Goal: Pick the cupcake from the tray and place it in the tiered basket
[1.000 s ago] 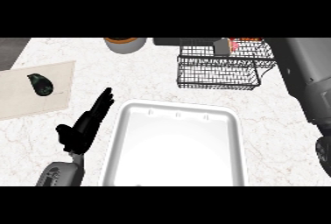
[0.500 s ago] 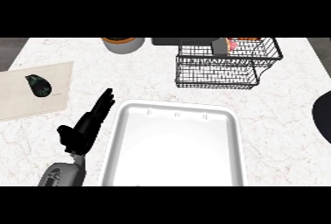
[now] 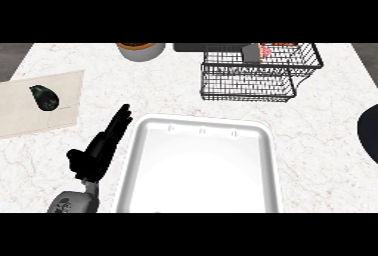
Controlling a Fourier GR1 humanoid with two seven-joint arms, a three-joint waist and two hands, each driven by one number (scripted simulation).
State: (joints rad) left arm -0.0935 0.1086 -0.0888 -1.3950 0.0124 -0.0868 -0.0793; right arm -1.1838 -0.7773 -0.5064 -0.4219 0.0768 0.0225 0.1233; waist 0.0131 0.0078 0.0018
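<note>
While the left hand point(image 3: 100, 152) rests, fingers straight, beside the white tray's point(image 3: 199, 120) left rim, the tray lies bare. The right hand point(image 3: 370, 132) has withdrawn out of view, open or closed I cannot tell. The cupcake point(image 3: 277, 47) now sits in the tiered basket's point(image 3: 247, 82) upper tier, so the placing looks done.

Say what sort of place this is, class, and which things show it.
Probably a kitchen counter: a pale marbled worktop, a white tray lying on it, a black wire tiered basket behind, and a cutting board at the left.
</note>
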